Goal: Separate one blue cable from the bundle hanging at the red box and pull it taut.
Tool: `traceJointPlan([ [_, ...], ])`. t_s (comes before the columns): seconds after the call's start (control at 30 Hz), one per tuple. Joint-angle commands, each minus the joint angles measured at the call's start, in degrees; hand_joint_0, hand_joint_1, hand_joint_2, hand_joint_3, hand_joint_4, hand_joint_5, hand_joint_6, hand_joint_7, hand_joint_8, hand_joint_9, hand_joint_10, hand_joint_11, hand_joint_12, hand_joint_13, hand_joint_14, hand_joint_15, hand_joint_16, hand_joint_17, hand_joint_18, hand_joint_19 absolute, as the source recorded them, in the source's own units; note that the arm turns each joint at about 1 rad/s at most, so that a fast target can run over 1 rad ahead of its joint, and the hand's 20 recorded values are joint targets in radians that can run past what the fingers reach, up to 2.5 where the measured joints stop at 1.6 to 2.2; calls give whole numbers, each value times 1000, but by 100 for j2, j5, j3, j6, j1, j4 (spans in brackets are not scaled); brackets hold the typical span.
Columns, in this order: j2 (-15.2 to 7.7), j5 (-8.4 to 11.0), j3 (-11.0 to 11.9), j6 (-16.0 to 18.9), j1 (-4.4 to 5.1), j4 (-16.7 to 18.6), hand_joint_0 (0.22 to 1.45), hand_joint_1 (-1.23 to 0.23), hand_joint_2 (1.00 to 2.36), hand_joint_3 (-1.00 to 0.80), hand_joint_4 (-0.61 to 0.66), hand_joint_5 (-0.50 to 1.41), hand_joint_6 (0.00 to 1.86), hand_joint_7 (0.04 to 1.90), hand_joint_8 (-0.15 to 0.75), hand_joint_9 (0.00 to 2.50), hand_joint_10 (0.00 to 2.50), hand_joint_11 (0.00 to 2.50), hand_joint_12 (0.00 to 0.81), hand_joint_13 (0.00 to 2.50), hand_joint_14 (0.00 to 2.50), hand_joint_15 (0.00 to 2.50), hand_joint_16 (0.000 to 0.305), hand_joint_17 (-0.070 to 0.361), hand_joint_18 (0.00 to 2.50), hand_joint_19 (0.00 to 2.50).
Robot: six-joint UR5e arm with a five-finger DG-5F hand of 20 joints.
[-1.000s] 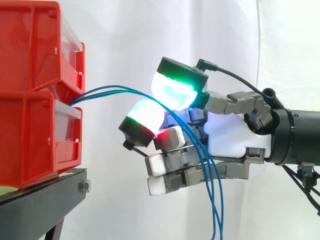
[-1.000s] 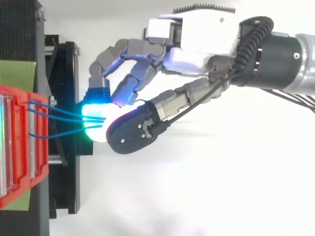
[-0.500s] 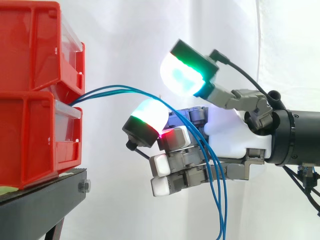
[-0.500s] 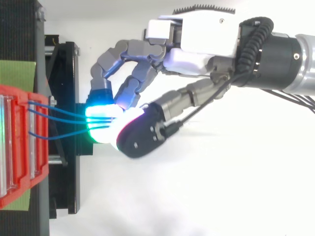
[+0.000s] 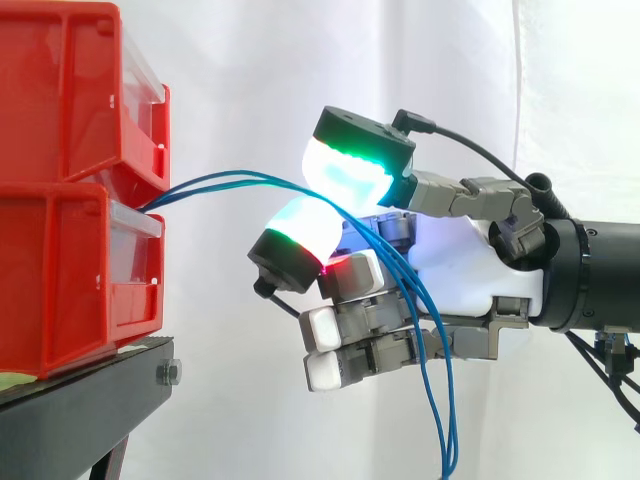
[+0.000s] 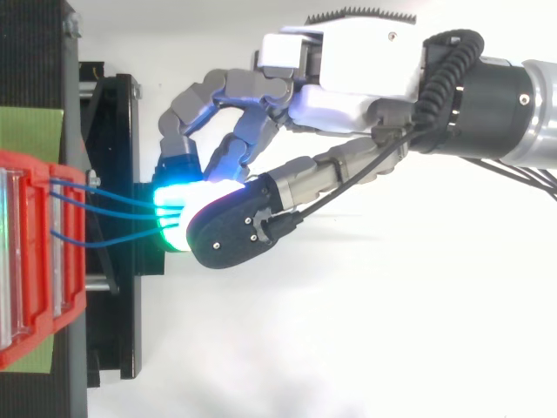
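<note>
Three thin blue cables (image 5: 230, 180) come out between the two stacked red boxes (image 5: 70, 280) at the left, arc to the right and hang down past the hand (image 5: 462, 270). Their run from the box (image 6: 35, 261) to the glowing pads also shows from above as three blue cables (image 6: 113, 205). The hand reaches in from the right. Its thumb pad (image 5: 350, 168), glowing green, is pressed down against a finger pad (image 5: 298, 232), and the cables pass between the two. The other fingers are curled below, behind the hanging cables. I cannot tell whether one cable is apart from the others in the pinch.
The red boxes rest on a black stand (image 5: 80, 410), whose frame (image 6: 113, 131) lies just left of the fingertips. A white curtain hangs behind. Open space lies below and in front of the hand.
The thumb rose away from the finger pad half a second ago and has come back down onto it over the cables. The hand has stayed in place.
</note>
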Motion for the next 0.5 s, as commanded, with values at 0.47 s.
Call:
traceJointPlan([
  [0.47, -3, 0, 0, 0, -8, 10, 493, -792, 1000, -500, 118, -181, 934, 1010, 373, 1051, 16, 1017, 367, 909, 20, 573, 49, 110, 736, 468],
])
